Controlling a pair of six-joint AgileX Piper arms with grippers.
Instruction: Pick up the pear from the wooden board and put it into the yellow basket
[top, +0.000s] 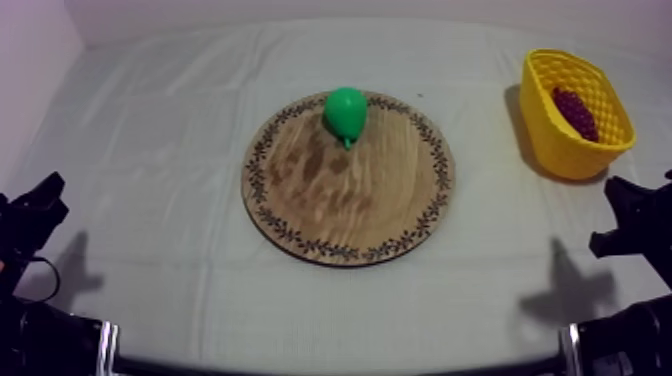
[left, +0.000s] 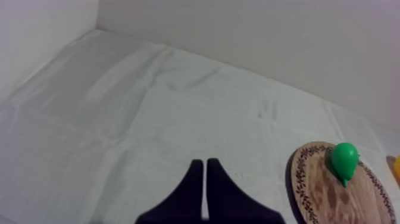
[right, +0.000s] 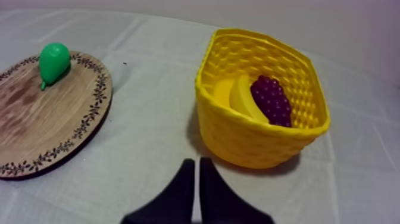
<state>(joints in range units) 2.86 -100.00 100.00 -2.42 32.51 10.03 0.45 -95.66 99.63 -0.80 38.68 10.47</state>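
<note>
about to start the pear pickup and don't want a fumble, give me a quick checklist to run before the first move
1. Pear on the wooden board, near its far rim, with nothing else touching it: ok.
2. Right claw open for the grasp: not ok, its fingers lie together, shut on nothing.
3. Left claw clear of the board: ok, shut.
4. Cloth between board and yellow basket free of things: ok.
5. Room in the basket beside the banana and bunch of grapes: ok, likely.

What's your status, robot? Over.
Left pincer, right pincer shut on nothing. Pear on wooden board. Nothing between board and yellow basket. Over.
</note>
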